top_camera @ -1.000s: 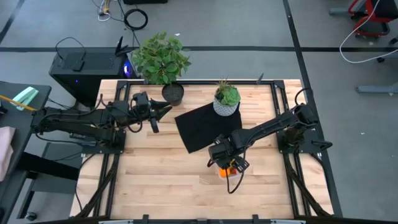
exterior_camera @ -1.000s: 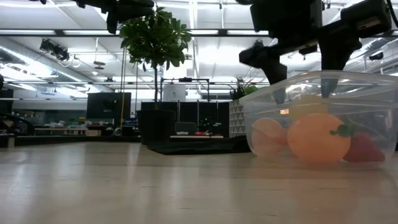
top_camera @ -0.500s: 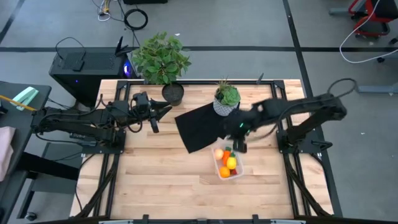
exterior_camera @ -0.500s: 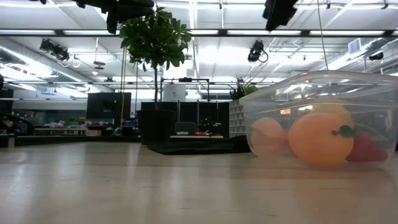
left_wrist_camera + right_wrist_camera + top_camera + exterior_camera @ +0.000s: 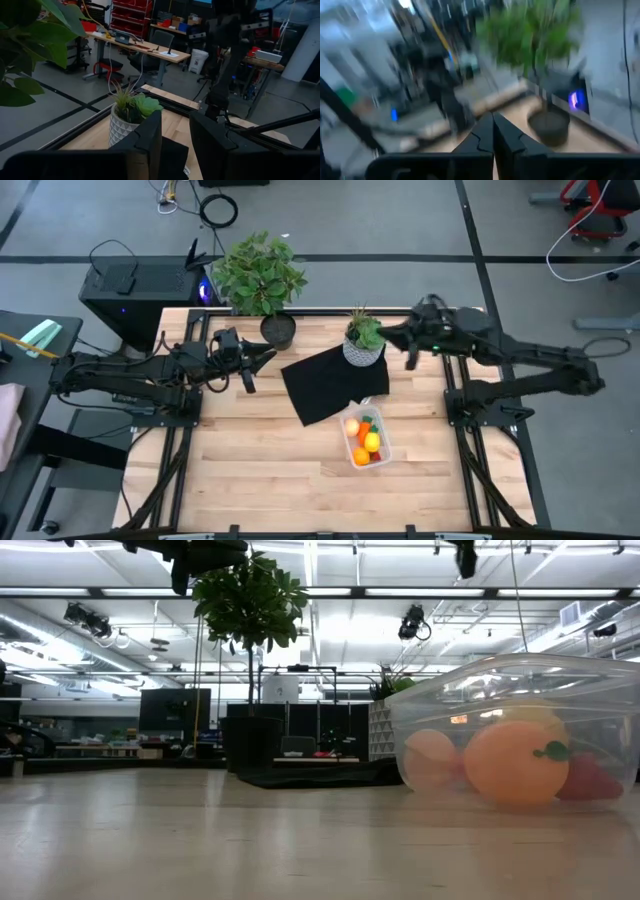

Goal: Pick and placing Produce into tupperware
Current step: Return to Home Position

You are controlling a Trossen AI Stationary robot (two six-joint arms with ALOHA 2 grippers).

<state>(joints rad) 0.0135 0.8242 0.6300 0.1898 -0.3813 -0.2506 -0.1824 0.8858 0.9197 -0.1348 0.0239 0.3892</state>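
Observation:
The clear tupperware (image 5: 366, 440) stands on the wooden table, right of centre and toward the near edge. The produce lies inside it: an orange ball (image 5: 512, 762), a pinkish ball (image 5: 432, 760), a yellow piece (image 5: 535, 720), a red strawberry (image 5: 585, 780) and a carrot with a green top (image 5: 368, 421). My right gripper (image 5: 392, 338) hangs high over the far right of the table, level and shut on nothing (image 5: 493, 122). My left gripper (image 5: 265, 356) waits level above the far left, its fingers a little apart with nothing between them (image 5: 175, 137).
A black mat (image 5: 318, 390) lies at the table's middle, its corner beside the tupperware. A small plant in a white pot (image 5: 364, 342) stands at the mat's far edge, close to my right gripper. A large leafy plant (image 5: 258, 272) in a black pot stands at the far edge.
My right gripper has risen from the tupperware and swung toward the table's far right. It has tipped from pointing down to level and has shut with nothing in it. The tupperware and the produce inside it have stayed where they were.

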